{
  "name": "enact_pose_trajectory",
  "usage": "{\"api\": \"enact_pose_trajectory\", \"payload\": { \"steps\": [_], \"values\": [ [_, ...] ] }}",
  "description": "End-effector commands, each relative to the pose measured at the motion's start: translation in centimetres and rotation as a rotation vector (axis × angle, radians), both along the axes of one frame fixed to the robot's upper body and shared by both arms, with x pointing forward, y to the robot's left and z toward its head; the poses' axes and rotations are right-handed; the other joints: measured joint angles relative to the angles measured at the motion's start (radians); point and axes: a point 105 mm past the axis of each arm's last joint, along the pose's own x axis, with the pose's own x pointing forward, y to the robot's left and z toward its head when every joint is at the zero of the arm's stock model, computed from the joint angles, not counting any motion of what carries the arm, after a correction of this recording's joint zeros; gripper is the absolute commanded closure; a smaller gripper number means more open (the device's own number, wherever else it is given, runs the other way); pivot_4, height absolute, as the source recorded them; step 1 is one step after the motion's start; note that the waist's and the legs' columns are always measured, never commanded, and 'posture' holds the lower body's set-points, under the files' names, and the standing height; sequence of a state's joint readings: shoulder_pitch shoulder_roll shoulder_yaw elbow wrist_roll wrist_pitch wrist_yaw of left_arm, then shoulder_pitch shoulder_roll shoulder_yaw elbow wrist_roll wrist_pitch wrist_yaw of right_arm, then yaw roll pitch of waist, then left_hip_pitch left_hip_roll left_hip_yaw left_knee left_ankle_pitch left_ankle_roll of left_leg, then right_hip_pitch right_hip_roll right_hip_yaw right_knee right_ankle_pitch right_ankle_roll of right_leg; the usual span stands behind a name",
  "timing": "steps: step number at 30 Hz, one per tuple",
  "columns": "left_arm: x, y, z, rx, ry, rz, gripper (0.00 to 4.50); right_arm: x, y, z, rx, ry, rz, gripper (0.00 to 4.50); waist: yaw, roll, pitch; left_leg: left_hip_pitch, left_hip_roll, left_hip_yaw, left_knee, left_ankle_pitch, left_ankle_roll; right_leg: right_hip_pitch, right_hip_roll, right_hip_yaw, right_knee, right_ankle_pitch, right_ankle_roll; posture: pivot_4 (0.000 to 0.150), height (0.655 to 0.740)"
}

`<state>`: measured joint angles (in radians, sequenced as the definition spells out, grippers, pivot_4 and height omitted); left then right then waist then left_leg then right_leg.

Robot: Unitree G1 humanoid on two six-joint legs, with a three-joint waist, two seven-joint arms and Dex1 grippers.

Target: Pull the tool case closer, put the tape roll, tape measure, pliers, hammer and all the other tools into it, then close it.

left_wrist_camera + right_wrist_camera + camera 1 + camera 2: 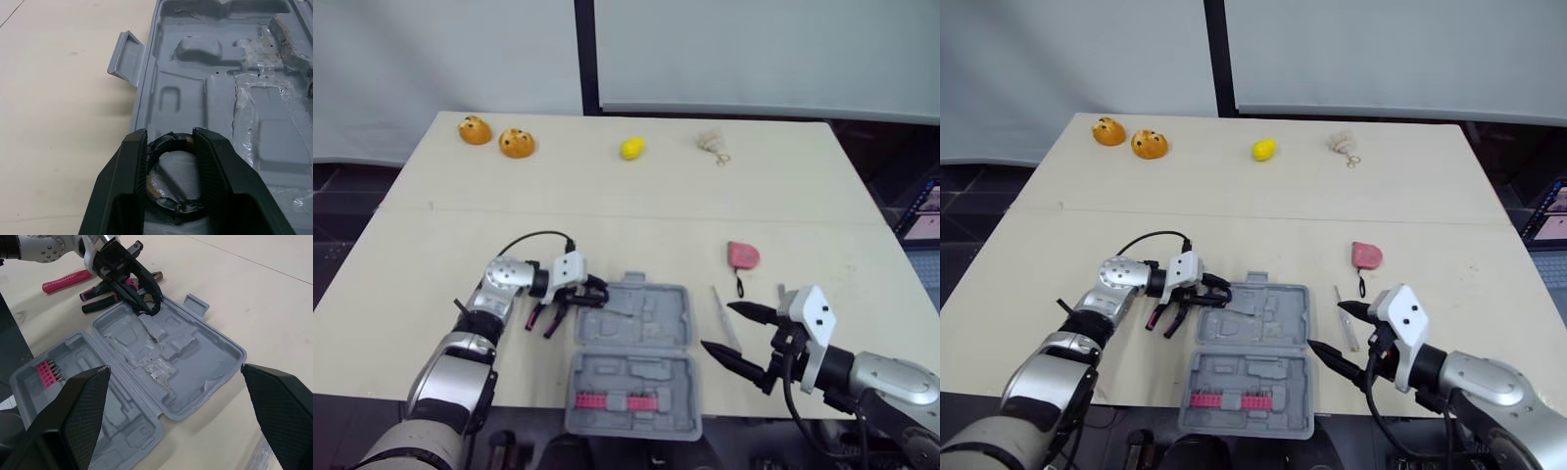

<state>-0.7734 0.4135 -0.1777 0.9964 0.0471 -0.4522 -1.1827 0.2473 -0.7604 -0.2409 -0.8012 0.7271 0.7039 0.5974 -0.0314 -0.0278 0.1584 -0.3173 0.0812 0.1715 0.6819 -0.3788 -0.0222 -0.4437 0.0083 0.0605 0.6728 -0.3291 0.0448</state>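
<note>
Here the left gripper (170, 135), jaws clamped on the tape roll (168, 142), hangs over the open tool case (631, 357) by the table's (607, 186) front edge. Dropped off its recess, the roll may stop the case closing. The right gripper's (717, 325) jaws stand apart.

Left tool (592, 293) in a tight grip, right tool (719, 326) wide open.

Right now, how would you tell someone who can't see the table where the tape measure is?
Find the open grey tool case at the near edge of the beige table. Just past its right side, farther from the robot, lies the tape measure. It is small, rounded and pink with a black cord, unlike the thin pale tool next to it.
</note>
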Motion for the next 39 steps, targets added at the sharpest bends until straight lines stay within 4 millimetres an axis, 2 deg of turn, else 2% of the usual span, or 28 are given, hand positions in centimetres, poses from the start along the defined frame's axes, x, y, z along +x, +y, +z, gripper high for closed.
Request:
{"api": "enact_pose_trajectory", "payload": {
  "steps": [1,11,16,20,23,28,30,32,33,35,37,38,39],
  "values": [
    [-0.5,0.3,-0.5,0.024,0.001,-0.027,2.89,-0.1,0.2,0.8,0.006,-0.033,0.008,0.0,0.0,0.0,0.0,0.0,0.0,0.0,0.0,0.0,0.0,0.0,0.0,0.0,0.0,0.0,0.0,0.15,0.74],
    [-0.4,0.6,-0.9,0.072,-0.041,-0.023,2.89,0.2,0.1,0.9,0.0,-0.033,0.007,0.0,0.001,0.0,0.0,0.0,0.0,0.0,0.0,0.0,0.0,0.0,0.0,0.0,0.0,0.0,0.0,0.15,0.74],
    [-0.7,1.0,-1.9,0.135,-0.027,-0.024,2.89,0.3,0.0,0.9,-0.004,-0.033,0.007,0.0,0.001,-0.001,-0.001,0.0,0.0,0.0,0.0,0.0,0.0,0.0,0.0,0.0,0.0,0.0,0.0,0.15,0.74],
    [-0.9,1.7,-3.0,0.163,0.053,0.012,2.89,0.3,0.0,0.9,-0.007,-0.032,0.008,0.0,-0.001,-0.001,-0.007,0.001,0.0,0.0,0.0,0.0,0.0,0.001,0.0,0.0,0.0,0.0,0.0,0.15,0.74],
    [-1.0,1.6,-2.9,0.14,0.075,0.007,2.89,0.4,-0.1,0.9,-0.01,-0.031,0.007,0.0,-0.004,-0.001,-0.009,0.002,0.0,0.0,0.0,0.0,0.0,0.001,0.0,0.0,0.0,0.0,0.0,0.15,0.74],
    [-0.3,0.3,-0.3,0.02,0.017,-0.007,2.89,0.4,-0.3,1.1,-0.013,-0.035,-0.001,0.0,-0.006,-0.001,-0.009,0.002,0.0,0.0,0.0,0.0,0.0,0.002,0.0,0.0,0.001,0.0,0.0,0.15,0.74],
    [0.0,-0.1,2.2,-0.082,-0.012,-0.01,2.89,0.5,-0.7,1.4,-0.012,-0.048,-0.021,0.0,-0.006,-0.001,-0.009,0.002,0.0,0.0,0.0,0.0,0.0,0.001,0.0,0.0,0.001,0.0,0.0,0.15,0.74],
    [-0.1,0.5,4.6,-0.17,0.009,-0.008,2.38,0.5,-1.4,2.0,-0.01,-0.063,-0.051,0.0,-0.004,-0.001,-0.009,0.0,0.001,0.0,0.0,0.0,0.0,0.0,0.0,0.0,0.0,0.0,0.0,0.15,0.74],
    [-0.4,1.4,5.9,-0.208,0.025,0.005,2.09,0.4,-2.2,2.4,-0.002,-0.071,-0.082,0.0,-0.004,-0.001,-0.008,0.0,0.001,-0.001,0.0,0.0,0.0,0.0,0.0,0.0,0.0,0.0,0.0,0.15,0.74],
    [-1.1,2.8,7.3,-0.24,0.046,0.023,1.1,0.1,-3.3,3.2,0.009,-0.082,-0.127,0.0,-0.006,-0.001,-0.008,-0.001,0.002,-0.001,0.0,0.0,0.0,0.0,0.0,-0.001,0.0,0.0,0.0,0.15,0.74],
    [-1.7,5.0,7.8,-0.225,0.039,0.082,0.04,-0.3,-4.9,3.7,0.014,-0.084,-0.195,0.0,-0.011,0.0,-0.009,0.0,0.002,-0.001,-0.001,0.0,0.0,0.0,0.0,0.0,0.0,0.0,-0.001,0.15,0.74],
    [-2.0,5.8,7.9,-0.218,0.041,0.104,0.04,-0.5,-5.5,3.8,0.014,-0.082,-0.219,0.0,-0.012,0.0,-0.009,0.001,0.002,-0.001,-0.002,0.0,0.0,0.0,0.0,0.0,0.001,0.0,-0.001,0.15,0.74],
    [-2.3,7.6,8.0,-0.209,0.052,0.169,0.04,-1.1,-7.0,3.7,-0.008,-0.068,-0.268,0.0,-0.012,0.0,-0.009,0.001,0.002,-0.001,-0.002,0.0,0.0,0.0,0.0,0.0,0.001,0.0,-0.001,0.15,0.74]
  ]
}}
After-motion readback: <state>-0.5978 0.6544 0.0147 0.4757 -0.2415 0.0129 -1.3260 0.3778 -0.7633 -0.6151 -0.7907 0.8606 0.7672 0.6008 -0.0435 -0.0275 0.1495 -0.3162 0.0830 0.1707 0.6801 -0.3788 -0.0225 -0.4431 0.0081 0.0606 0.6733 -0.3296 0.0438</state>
